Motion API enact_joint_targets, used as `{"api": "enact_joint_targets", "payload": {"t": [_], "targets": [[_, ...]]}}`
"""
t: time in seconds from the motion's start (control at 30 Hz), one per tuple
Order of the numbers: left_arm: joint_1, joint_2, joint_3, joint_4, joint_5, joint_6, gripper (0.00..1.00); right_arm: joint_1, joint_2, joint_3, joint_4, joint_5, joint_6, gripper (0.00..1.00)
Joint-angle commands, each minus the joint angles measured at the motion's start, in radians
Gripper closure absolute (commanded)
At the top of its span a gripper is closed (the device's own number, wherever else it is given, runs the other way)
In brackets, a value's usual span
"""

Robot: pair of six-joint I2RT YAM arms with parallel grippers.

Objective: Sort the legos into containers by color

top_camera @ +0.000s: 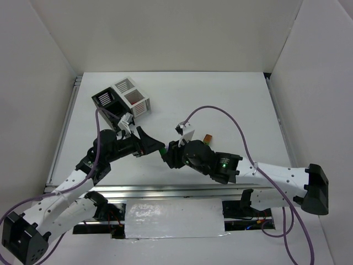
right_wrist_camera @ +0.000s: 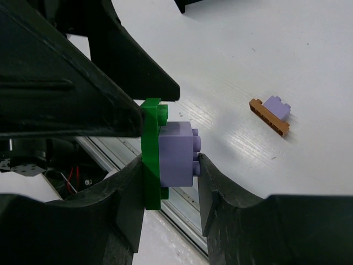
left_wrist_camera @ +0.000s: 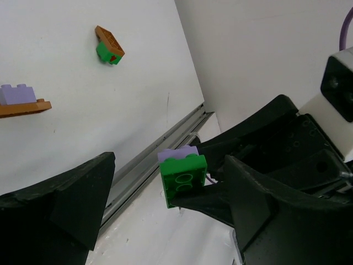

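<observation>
**Ana:** Top view: both arms are meeting well above the surface (top_camera: 220, 105), with the right pincer (top_camera: 167, 155) and left pincer (top_camera: 158, 148) nose to nose around a green plate (top_camera: 162, 149). The black bin (top_camera: 106, 101) and white bin (top_camera: 134, 95) are sitting joined, well apart at the far left.

**Ben:** Left wrist: the left pincer is standing spread, a finger either side of the plate. A purple brick (left_wrist_camera: 177, 154) is sticking to the plate's back.

**Ana:** Right wrist: the right pincer is pinching plate and brick together.

**Ben:** They're splitting two colours, by the look of it. Next, the left is needing to close on the green edge alone, then pull.

**Ana:** Room is looking tight, with the rail (left_wrist_camera: 179, 127) running just behind. Bare surface is lying toward the bins. A brown plate (right_wrist_camera: 268, 117) carrying another purple piece is resting clear of the fingers.
</observation>
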Motion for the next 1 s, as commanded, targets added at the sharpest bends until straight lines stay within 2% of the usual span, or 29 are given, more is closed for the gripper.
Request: {"api": "enact_joint_targets", "payload": {"t": [0.0, 0.07, 0.17, 0.27, 0.3, 0.37, 0.4, 0.47, 0.5, 0.53, 0.57, 0.7, 0.77, 0.9, 0.97], "targets": [[-0.018, 0.015, -0.018, 0.078, 0.011, -0.011, 0.09, 0.011, 0.019, 0.061, -0.007, 0.053, 0.019, 0.99], [-0.026, 0.027, -0.021, 0.093, 0.019, -0.016, 0.13, 0.016, 0.039, 0.081, -0.014, 0.079, 0.025, 0.99], [-0.033, 0.035, -0.017, 0.097, 0.013, -0.009, 0.26, 0.031, 0.080, 0.117, -0.036, 0.120, 0.034, 0.99], [-0.038, 0.041, -0.006, 0.103, 0.013, -0.006, 0.57, 0.048, 0.131, 0.168, -0.100, 0.198, 0.065, 0.99], [-0.038, 0.045, -0.003, 0.103, 0.015, -0.005, 0.72, 0.052, 0.155, 0.189, -0.111, 0.221, 0.081, 0.99], [-0.039, 0.055, 0.000, 0.120, 0.025, 0.000, 0.83, 0.053, 0.179, 0.209, -0.137, 0.232, 0.097, 0.99], [-0.041, 0.058, 0.000, 0.123, 0.028, 0.001, 1.00, 0.053, 0.197, 0.223, -0.143, 0.235, 0.109, 0.98], [-0.042, 0.065, 0.008, 0.120, 0.031, 0.020, 1.00, 0.054, 0.206, 0.228, -0.151, 0.234, 0.126, 0.95], [-0.042, 0.061, 0.009, 0.106, 0.025, 0.026, 1.00, 0.056, 0.199, 0.216, -0.145, 0.219, 0.128, 0.76], [-0.042, 0.055, 0.011, 0.098, 0.018, 0.043, 1.00, 0.053, 0.190, 0.205, -0.133, 0.210, 0.128, 0.49], [-0.042, 0.049, 0.012, 0.089, -0.002, 0.053, 1.00, 0.053, 0.177, 0.188, -0.111, 0.200, 0.137, 0.01], [-0.042, 0.010, 0.023, 0.048, -0.031, 0.113, 1.00, 0.019, 0.053, 0.080, -0.030, 0.040, 0.087, 0.00], [-0.041, 0.004, 0.035, 0.055, -0.010, 0.161, 1.00, -0.033, -0.005, 0.035, 0.024, -0.138, 0.047, 0.00], [-0.042, 0.013, 0.037, 0.161, 0.177, 0.228, 1.00, -0.150, -0.200, -0.118, 0.131, -0.462, 0.000, 0.01], [-0.044, 0.018, 0.023, 0.265, 0.319, 0.222, 1.00, -0.202, -0.276, -0.155, 0.199, -0.616, -0.009, 0.02]]}}
